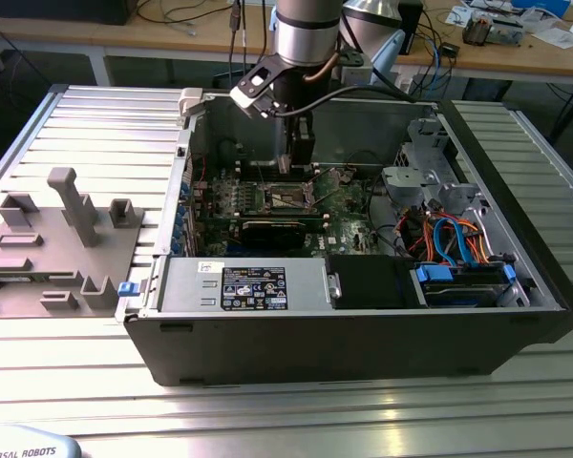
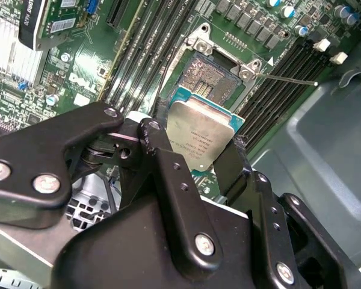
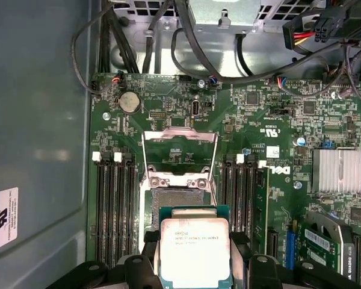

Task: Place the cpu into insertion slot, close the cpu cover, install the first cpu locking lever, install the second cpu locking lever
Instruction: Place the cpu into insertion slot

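My gripper (image 2: 198, 150) is shut on the cpu (image 2: 200, 133), a flat square chip with a dull silver top and green edge, pinched on two opposite edges by the black fingers (image 2: 158, 141). It hangs just off the insertion slot (image 2: 209, 77), whose dark pin field lies bare inside its metal rim. In the first wrist view the cpu (image 3: 194, 250) partly overlaps the near edge of the insertion slot (image 3: 173, 197). The cpu cover (image 3: 179, 133) stands swung open beyond the slot. A thin locking lever (image 2: 289, 79) sticks out sideways. In the exterior view the gripper (image 1: 298, 164) is low inside the computer case.
Long memory slots (image 3: 114, 205) flank the socket on both sides. A finned heat sink (image 3: 338, 170) and a black card (image 1: 282, 229) sit close by. Cables (image 3: 186, 42) run across the far case wall. Drive bays (image 1: 458, 277) and a grey fixture (image 1: 57, 239) lie further off.
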`<state>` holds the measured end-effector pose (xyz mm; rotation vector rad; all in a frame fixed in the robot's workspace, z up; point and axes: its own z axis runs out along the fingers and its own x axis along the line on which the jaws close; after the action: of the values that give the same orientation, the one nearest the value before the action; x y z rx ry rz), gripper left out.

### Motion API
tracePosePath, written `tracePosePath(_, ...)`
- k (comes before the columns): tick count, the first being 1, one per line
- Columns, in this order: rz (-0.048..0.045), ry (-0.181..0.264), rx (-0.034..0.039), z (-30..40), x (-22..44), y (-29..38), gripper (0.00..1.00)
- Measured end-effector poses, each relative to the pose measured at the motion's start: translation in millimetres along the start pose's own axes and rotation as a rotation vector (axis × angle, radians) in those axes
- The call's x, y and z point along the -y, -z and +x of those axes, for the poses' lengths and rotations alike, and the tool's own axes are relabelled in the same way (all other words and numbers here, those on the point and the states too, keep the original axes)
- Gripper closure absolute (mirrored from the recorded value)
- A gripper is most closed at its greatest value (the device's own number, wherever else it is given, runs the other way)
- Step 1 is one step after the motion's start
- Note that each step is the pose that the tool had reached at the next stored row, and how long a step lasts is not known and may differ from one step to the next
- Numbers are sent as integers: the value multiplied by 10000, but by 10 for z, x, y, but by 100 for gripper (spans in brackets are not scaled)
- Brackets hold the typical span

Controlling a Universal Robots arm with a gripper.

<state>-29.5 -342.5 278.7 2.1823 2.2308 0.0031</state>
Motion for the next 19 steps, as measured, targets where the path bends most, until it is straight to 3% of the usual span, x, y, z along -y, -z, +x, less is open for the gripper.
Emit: tracePosePath(19,4,-321,5,0,0,-12,45)
